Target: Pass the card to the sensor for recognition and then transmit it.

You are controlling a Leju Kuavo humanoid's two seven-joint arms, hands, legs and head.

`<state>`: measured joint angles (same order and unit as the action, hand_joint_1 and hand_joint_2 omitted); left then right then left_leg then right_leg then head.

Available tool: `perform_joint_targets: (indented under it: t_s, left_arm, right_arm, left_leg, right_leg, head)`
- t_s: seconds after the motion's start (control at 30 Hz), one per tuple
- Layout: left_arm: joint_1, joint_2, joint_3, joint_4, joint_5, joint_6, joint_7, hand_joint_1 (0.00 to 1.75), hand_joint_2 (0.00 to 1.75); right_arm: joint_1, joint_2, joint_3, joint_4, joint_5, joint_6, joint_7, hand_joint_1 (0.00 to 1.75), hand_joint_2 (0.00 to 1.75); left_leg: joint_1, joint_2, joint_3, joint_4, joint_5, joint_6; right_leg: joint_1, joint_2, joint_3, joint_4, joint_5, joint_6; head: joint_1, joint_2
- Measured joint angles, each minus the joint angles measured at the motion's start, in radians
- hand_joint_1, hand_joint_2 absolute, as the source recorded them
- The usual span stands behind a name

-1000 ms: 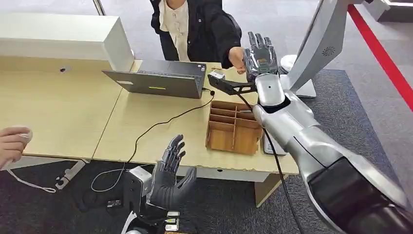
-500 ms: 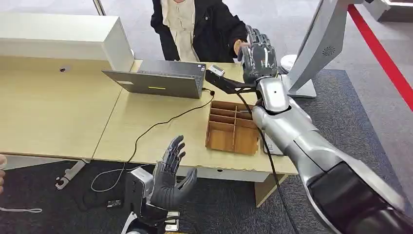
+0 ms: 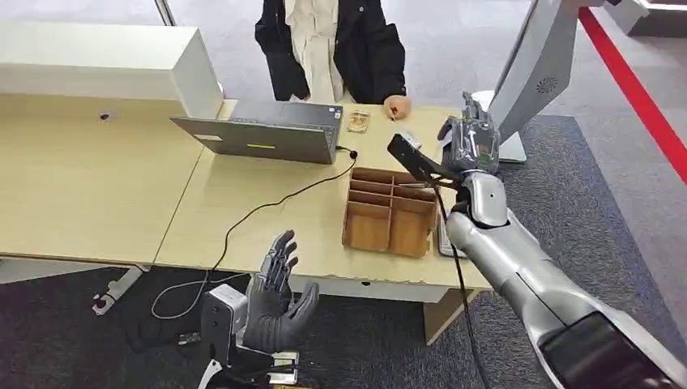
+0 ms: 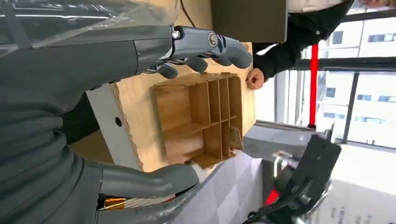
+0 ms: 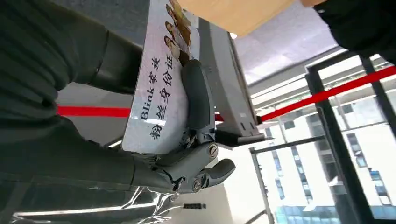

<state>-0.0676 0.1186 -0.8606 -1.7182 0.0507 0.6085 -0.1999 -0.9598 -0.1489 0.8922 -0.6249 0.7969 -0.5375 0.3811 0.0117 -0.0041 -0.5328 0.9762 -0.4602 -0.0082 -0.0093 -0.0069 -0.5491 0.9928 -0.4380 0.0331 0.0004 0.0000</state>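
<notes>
A pale card [image 5: 161, 93] printed with small portraits and Chinese text lies in my right hand [image 5: 177, 163], a dark finger pressed across its face. That right hand [image 3: 470, 139] is raised over the table's far right corner, close beside the white sensor stand [image 3: 531, 73]. In the right wrist view the stand's grey column [image 5: 224, 79] rises just behind the card. My left hand [image 3: 275, 296] is raised just outside the table's front edge, fingers spread and holding nothing. The left wrist view shows the left hand [image 4: 93, 65] spread, with the wooden organizer [image 4: 201, 119] beyond it.
A person in a dark jacket stands at the table's far side, one hand [image 3: 397, 105] resting on the top near a small flat object [image 3: 357, 121]. A laptop [image 3: 267, 134], a wooden divided organizer [image 3: 389, 211] and a black cable [image 3: 267, 207] lie on the table [image 3: 97, 186].
My right hand drew back from the person's hand and swung right and down toward the sensor stand. The person's hand dropped to the table. The hand at the left edge is gone.
</notes>
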Motion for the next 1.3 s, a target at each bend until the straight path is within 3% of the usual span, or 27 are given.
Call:
perform_joint_targets:
  t_s: [0.17, 0.6, 0.93, 1.3]
  left_arm:
    - [0.009, 0.009, 0.000, -0.020, -0.008, 0.019, 0.008, 0.00, 1.75]
    - [0.032, 0.031, 0.001, -0.047, 0.001, 0.076, 0.012, 0.00, 1.75]
    - [0.035, 0.040, 0.001, -0.059, -0.016, 0.088, 0.030, 0.00, 1.75]
    - [0.039, 0.040, 0.001, -0.068, -0.024, 0.088, 0.041, 0.00, 1.75]
  right_arm:
    - [0.065, -0.074, -0.046, -0.078, -0.008, -0.022, 0.020, 1.75, 1.75]
    - [0.173, -0.171, -0.130, -0.216, -0.003, -0.045, 0.068, 1.75, 1.75]
    - [0.204, -0.162, -0.151, -0.201, -0.058, -0.032, -0.005, 1.75, 1.75]
    - [0.213, -0.103, -0.145, -0.117, -0.079, 0.033, -0.052, 1.75, 1.75]
  left_leg:
    - [0.000, 0.001, 0.000, 0.000, 0.000, 0.000]
    - [0.000, 0.001, 0.000, 0.000, 0.000, 0.000]
    - [0.000, 0.000, 0.000, 0.000, 0.000, 0.000]
    - [0.000, 0.000, -0.001, 0.000, 0.000, 0.000]
  right_leg:
    - [0.000, 0.000, 0.000, 0.000, 0.000, 0.000]
    - [0.000, 0.000, 0.000, 0.000, 0.000, 0.000]
    - [0.000, 0.000, 0.000, 0.000, 0.000, 0.000]
    - [0.000, 0.000, 0.000, 0.000, 0.000, 0.000]
  head:
    - [0.000, 0.000]
    - [0.000, 0.000]
    - [0.000, 0.000]
    - [0.000, 0.000]
